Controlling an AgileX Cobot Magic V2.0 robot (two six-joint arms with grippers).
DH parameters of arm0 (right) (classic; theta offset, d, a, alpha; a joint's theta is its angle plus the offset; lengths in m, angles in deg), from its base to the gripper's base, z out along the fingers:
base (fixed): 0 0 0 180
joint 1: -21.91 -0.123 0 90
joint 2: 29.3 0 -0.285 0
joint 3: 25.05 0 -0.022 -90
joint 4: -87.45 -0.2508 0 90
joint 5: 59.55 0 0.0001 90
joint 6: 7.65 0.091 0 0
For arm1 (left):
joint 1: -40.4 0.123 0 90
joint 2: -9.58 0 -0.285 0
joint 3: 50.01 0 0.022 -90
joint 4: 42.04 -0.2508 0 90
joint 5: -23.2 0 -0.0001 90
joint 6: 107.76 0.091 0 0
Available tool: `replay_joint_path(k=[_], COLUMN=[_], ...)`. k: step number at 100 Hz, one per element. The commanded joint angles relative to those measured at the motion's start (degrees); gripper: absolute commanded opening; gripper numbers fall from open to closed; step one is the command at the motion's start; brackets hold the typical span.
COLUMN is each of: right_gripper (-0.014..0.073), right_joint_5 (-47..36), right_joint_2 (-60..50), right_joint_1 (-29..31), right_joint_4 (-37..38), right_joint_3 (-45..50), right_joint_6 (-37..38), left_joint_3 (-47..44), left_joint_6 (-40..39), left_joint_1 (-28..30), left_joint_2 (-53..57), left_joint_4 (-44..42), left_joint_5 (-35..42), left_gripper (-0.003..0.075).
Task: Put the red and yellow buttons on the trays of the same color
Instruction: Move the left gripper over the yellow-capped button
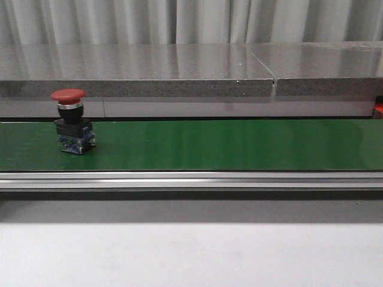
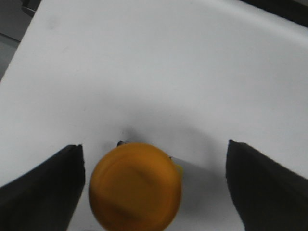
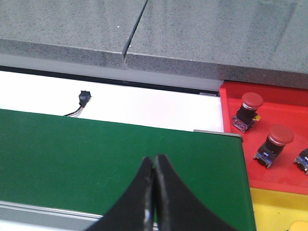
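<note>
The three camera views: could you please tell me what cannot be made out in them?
- Left wrist view: the round orange-yellow button is blurred, and its cap hides the body.
- Right wrist view: a yellow object on the yellow plastic tray is cut off at the frame corner.
- Front view: neither pincer appears.

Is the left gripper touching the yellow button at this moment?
Apart. The left wrist view shows the yellow button between the open fingers of the left gripper, with white surface visible on both sides of it.
</note>
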Motion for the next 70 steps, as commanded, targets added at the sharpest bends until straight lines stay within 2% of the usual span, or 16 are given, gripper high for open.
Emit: replay_joint_path(k=[1,20,32,42,70], right_gripper=[-0.0067,-0.0067,-0.0067,-0.0067,-0.0067], right_joint_5=[-3.74,-3.74,-3.74,-3.74,-3.74], right_joint_2=[-0.16,-0.16,-0.16,-0.16,-0.16], right_joint_1=[-0.25,-0.25,-0.25,-0.25,-0.25], right_joint_4=[-0.75,-0.75,-0.75,-0.75,-0.75], right_joint_3=[-2.08,-2.08,-2.08,-2.08,-2.08], right_joint_6=[-0.48,-0.48,-0.48,-0.48,-0.48], left_joint_3=[1.86,1.86,1.86,1.86,1.33], left_joint_6=[0.08,0.08,0.08,0.08,0.08], left_joint_1=[0.18,0.18,0.18,0.06,-2.86], left_joint_2=[3.53,4.19,6.13,8.72,18.69], left_joint_4=[-0.79,-2.36,-2.45,-2.1,0.19], left_joint_5=[2.37,0.78,0.53,0.04,-5.13], left_gripper=[0.044,0.0183,0.0081,0.005,0.005])
